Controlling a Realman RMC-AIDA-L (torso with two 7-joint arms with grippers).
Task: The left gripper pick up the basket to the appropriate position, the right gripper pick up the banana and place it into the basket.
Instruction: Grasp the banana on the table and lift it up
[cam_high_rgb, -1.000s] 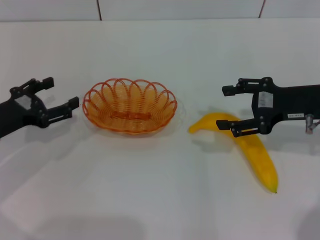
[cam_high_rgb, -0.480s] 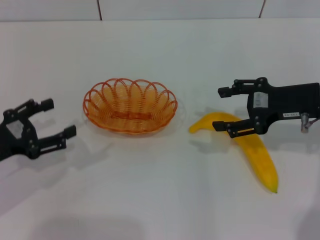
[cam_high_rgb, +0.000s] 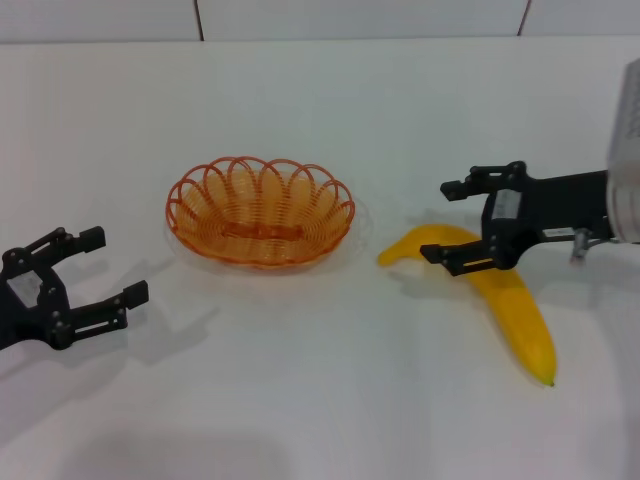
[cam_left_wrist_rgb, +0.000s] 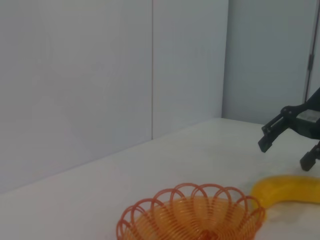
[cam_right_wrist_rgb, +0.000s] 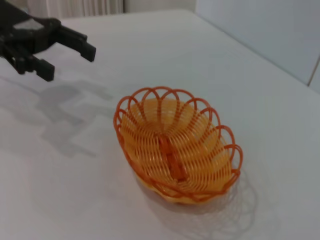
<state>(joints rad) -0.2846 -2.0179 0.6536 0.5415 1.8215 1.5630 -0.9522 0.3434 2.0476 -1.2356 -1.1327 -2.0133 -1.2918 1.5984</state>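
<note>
Left gripper (cam_high_rgb: 95, 268) has pulled back from the basket (cam_high_rgb: 260, 210) over the last sec, now well apart from it near the tabletop (cam_high_rgb: 320, 400) front edge, fingers spread, holding nothing. Basket hasn't budged, so looks like it's taken as placed. Right gripper (cam_high_rgb: 448, 222) crept slightly further over the banana (cam_high_rgb: 500, 295) (still flat on the tabletop, just right of the basket), jaws wide open above its far end, so prob. the grab comes next. White label on the right arm, too small to read

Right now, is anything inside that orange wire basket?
Nothing: the shallow orange wire basket holds only its own woven floor. The long yellow banana lies on the table beside it, partly under the right hand.
</note>
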